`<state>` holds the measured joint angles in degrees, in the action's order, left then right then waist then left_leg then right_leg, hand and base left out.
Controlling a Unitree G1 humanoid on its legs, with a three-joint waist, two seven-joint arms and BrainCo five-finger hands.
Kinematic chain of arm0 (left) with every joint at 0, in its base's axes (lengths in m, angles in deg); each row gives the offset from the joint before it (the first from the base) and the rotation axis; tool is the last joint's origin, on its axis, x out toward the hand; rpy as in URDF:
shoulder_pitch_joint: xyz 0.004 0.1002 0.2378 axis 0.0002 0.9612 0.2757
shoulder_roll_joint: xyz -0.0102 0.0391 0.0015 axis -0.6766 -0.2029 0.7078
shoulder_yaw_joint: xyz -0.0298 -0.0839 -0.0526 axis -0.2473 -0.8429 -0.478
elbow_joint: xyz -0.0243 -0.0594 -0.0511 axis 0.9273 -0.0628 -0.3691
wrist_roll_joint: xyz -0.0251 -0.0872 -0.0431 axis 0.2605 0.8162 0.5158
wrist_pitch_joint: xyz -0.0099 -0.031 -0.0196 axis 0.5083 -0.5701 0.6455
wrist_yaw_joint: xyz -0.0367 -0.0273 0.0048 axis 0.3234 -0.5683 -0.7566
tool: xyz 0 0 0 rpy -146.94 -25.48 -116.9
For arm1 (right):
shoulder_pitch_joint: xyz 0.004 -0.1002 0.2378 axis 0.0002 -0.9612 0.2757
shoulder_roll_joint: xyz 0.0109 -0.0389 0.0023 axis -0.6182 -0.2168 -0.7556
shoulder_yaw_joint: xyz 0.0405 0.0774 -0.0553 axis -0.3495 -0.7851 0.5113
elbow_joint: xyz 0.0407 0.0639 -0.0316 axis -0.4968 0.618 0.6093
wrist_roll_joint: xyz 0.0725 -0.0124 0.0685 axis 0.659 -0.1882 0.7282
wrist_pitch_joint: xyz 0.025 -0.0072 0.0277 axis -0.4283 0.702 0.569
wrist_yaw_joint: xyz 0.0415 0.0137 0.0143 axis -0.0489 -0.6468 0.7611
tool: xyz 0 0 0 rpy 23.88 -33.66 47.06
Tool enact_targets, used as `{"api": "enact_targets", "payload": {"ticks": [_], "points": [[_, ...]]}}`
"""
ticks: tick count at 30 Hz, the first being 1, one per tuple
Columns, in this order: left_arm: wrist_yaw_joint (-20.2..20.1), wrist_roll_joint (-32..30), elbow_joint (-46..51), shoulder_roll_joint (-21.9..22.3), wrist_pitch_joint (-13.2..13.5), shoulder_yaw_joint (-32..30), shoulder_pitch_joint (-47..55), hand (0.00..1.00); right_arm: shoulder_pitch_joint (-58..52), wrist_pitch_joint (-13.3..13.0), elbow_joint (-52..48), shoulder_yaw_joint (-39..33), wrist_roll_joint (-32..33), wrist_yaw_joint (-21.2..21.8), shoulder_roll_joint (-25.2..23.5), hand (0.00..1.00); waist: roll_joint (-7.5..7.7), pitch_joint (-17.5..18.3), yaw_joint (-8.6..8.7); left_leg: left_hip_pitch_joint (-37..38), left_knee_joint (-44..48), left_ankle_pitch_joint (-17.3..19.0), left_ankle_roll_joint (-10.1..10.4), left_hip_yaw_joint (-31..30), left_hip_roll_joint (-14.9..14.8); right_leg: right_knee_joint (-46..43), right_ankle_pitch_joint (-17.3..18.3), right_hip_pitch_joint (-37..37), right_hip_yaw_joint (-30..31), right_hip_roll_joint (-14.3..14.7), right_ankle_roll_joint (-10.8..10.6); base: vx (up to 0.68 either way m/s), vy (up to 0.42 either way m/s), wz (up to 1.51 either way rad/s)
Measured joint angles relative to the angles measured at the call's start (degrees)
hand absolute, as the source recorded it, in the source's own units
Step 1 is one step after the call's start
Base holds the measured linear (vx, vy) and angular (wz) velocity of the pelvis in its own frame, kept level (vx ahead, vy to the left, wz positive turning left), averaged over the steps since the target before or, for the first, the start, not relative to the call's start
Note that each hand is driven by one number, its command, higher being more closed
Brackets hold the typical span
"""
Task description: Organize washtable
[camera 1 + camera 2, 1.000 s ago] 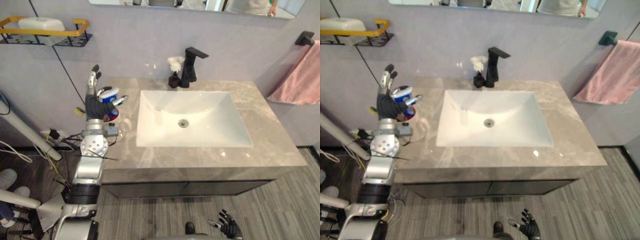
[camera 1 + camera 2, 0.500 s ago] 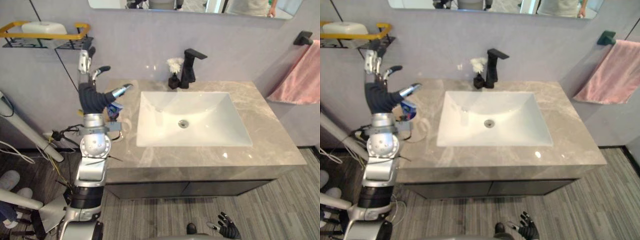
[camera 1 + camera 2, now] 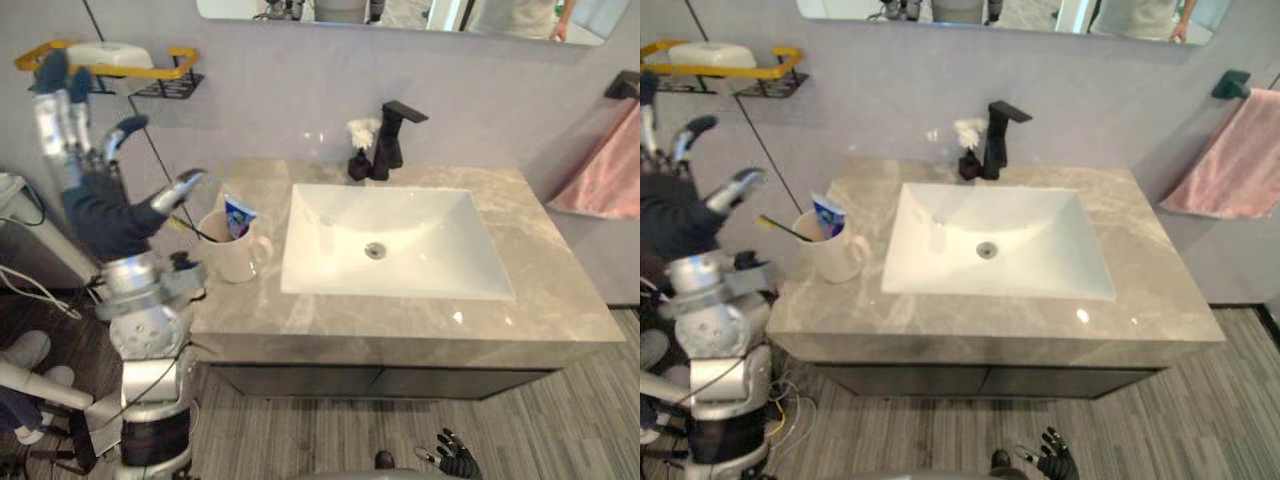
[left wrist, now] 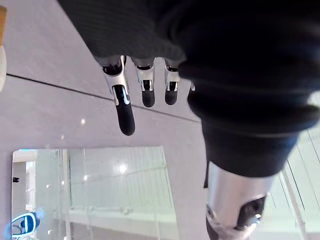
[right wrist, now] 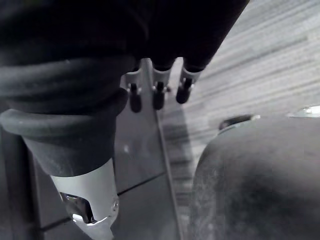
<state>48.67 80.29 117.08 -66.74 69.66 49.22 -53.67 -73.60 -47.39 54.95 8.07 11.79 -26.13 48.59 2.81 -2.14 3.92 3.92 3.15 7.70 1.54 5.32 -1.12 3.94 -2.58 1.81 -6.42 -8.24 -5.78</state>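
A white mug (image 3: 234, 258) stands on the grey marble washtable (image 3: 400, 320), left of the white basin (image 3: 395, 240). A blue and white toothpaste tube (image 3: 238, 215) stands upright in the mug, and a black-handled toothbrush (image 3: 186, 227) leans out of it to the left. My left hand (image 3: 92, 195) is raised left of the mug, apart from it, open with fingers spread and nothing in it; its fingers (image 4: 124, 110) point at the wall. My right hand (image 3: 456, 460) hangs low in front of the cabinet, open and empty.
A black faucet (image 3: 396, 135) and a small dark vase with a white flower (image 3: 358, 152) stand behind the basin. On the wall at upper left hangs a yellow-railed shelf (image 3: 150, 72) with a white soap (image 3: 108, 54). A pink towel (image 3: 600, 170) hangs at the right.
My left hand has let go of the toothpaste tube, which now stands in the mug, and has lifted up and to the left. The camera has shifted.
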Motion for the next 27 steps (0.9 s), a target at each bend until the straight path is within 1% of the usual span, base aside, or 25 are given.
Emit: {"api": "enact_targets", "payload": {"ticks": [4,5,7,11,13,14,18,20,23,27], "points": [[-0.8,2.6,1.8,1.4,0.1,-0.3,5.8,0.00,0.1,0.0,0.0,0.0,0.0,0.0,0.0,0.00,-0.03,0.0,-0.58,0.3,-1.2,-0.8,-0.1,-0.8,0.0,-0.5,0.4,0.0,-1.1,0.0,0.2,-0.02,-0.039,0.12],[-1.4,3.3,1.8,2.2,0.1,-0.3,7.0,1.00,0.1,0.0,0.0,0.0,0.0,0.0,0.0,0.00,-0.12,0.0,-0.83,0.4,-1.2,-0.8,-0.1,-0.8,-0.1,-0.7,0.6,0.0,-1.1,0.0,0.3,-0.04,-0.032,0.01],[-2.6,5.0,1.8,4.1,0.1,-0.2,9.9,1.00,0.1,0.0,0.0,0.0,0.0,-0.1,-0.1,0.00,-0.16,0.0,-1.42,0.4,-1.3,-0.8,-0.1,-0.9,-0.1,-0.8,0.6,0.0,-1.1,0.0,0.3,-0.04,-0.029,0.01],[-4.8,7.2,1.8,5.6,-0.1,0.4,14.7,1.00,0.1,0.0,0.0,0.0,0.0,-0.1,-0.4,0.00,-0.09,0.1,-1.56,0.4,-2.5,-1.3,-0.1,-1.1,0.0,-0.8,1.0,0.0,-1.3,0.0,0.3,-0.05,-0.026,0.04],[-6.8,8.5,1.8,6.7,-0.3,0.8,17.3,1.00,0.0,0.0,0.0,0.1,0.0,-0.1,-0.8,0.00,0.07,0.1,-1.55,0.5,-3.3,-1.7,0.0,-1.6,-0.1,-0.9,1.3,-0.1,-1.4,0.0,0.2,0.00,-0.036,0.10],[-6.9,9.0,1.8,7.1,-0.4,1.2,18.0,1.00,0.0,0.0,0.0,0.1,0.0,0.0,-0.8,0.00,0.09,0.1,-1.58,0.6,-3.3,-1.7,0.0,-1.6,-0.1,-0.9,1.3,-0.1,-1.4,0.0,0.0,0.02,-0.036,0.05],[-9.2,9.9,1.4,8.6,-1.0,3.9,20.6,1.00,0.1,0.0,-0.1,0.2,0.0,0.0,-0.8,0.00,0.42,0.2,-1.72,0.8,-3.4,-1.7,0.1,-1.8,-0.1,-0.9,1.4,-0.1,-1.7,0.0,-0.1,0.04,-0.023,0.05],[-9.5,10.0,0.6,8.9,-1.4,5.6,21.3,1.00,0.1,0.0,-0.1,0.2,0.0,-0.1,-1.0,0.00,0.61,0.3,-1.73,0.7,-3.4,-1.6,0.1,-1.8,-0.1,-0.9,1.4,-0.1,-1.6,0.0,-0.1,0.02,-0.012,0.01],[-10.7,10.0,-3.2,8.9,-1.7,7.9,21.3,1.00,0.1,0.0,-0.2,0.6,0.0,-0.1,-1.3,0.00,1.04,0.2,-1.76,0.6,-3.2,-1.6,0.1,-1.7,-0.1,-0.9,1.4,-0.1,-1.6,0.0,-0.1,-0.02,-0.009,-0.01],[-11.8,10.1,-8.9,9.0,-3.2,10.7,21.3,1.00,0.0,0.0,-0.2,0.7,-0.1,-0.1,-1.6,0.00,1.23,0.2,-1.78,0.1,-2.5,-1.0,0.2,-1.1,-0.8,-0.9,1.5,-0.2,-1.1,0.2,-0.2,-0.07,-0.040,-0.06]]}}
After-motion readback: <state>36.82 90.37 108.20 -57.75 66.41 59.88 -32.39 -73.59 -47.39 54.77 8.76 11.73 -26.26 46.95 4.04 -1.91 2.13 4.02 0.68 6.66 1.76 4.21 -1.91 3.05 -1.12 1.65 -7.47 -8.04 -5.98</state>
